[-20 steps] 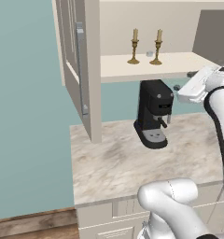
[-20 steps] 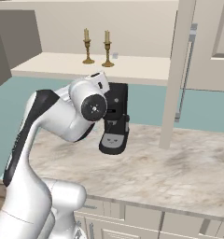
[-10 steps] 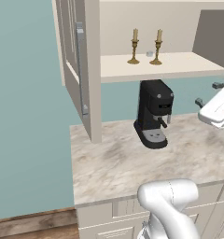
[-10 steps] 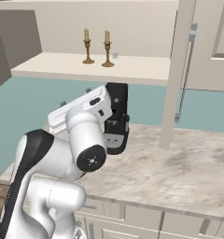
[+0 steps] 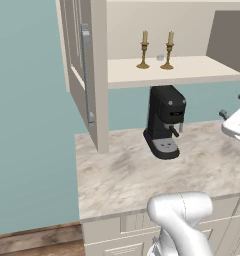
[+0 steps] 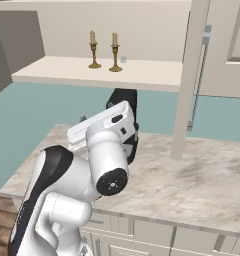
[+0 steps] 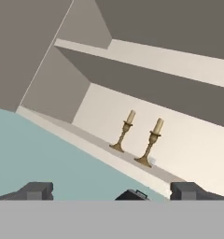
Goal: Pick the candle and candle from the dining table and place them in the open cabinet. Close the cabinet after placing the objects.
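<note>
The arm has swung lower and rightward; 2 candles (image 5: 144, 49) (image 5: 168, 50) stand upper center on the cabinet (image 5: 192, 70) shelf, 1 coffee machine (image 5: 164, 120) below, claw (image 7: 111, 190) released.

- No text, label, brand, number or sign can be read in any of the views.
- The black coffee machine (image 5: 165, 120) has small pale dots and a grey front panel, but no lettering can be made out on them.
- The cabinet (image 5: 80, 70) doors and the cream shelf (image 6: 102, 71) carry plain surfaces with no markings.
- The two candles (image 7: 137, 136) in their brass candlesticks bear no writing.
- The marble bench (image 5: 127, 170) shows only grey veining.
</note>
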Controlling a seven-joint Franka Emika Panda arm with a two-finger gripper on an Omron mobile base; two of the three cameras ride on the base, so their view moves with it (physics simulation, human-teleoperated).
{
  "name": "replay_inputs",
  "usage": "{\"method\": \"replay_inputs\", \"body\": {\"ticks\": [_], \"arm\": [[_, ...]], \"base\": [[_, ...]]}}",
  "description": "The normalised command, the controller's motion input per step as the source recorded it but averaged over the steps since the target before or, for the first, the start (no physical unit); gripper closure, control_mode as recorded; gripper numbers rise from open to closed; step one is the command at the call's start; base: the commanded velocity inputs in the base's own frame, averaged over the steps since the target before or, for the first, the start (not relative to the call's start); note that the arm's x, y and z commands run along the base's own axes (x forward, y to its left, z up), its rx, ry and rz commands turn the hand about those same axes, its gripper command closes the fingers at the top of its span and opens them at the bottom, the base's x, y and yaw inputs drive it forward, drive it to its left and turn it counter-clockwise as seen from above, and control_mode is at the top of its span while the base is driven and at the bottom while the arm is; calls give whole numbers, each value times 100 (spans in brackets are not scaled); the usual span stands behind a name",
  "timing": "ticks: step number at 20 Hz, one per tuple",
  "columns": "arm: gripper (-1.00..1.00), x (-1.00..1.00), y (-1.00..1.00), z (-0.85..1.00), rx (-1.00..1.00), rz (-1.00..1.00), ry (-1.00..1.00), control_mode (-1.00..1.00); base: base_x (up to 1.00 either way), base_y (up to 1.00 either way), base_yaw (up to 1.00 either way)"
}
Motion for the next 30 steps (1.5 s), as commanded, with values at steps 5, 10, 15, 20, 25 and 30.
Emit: {"method": "replay_inputs", "body": {"ticks": [5, 10, 15, 20, 25, 30], "arm": [[-100, 27, -4, -66, 0, 0, -2, -100], [-100, 11, -9, -59, 2, 0, -9, -100], [-100, 7, -35, -39, 5, 4, -9, -100], [-100, 15, -49, -29, 4, 4, -1, -100], [-100, 26, -47, -18, 4, 3, 0, -100], [-100, 24, -57, -11, 2, 2, 0, -100]], "base": [[0, 0, 0], [0, 0, 0], [0, 0, 0], [0, 0, 0], [0, 0, 0], [0, 0, 0]]}}
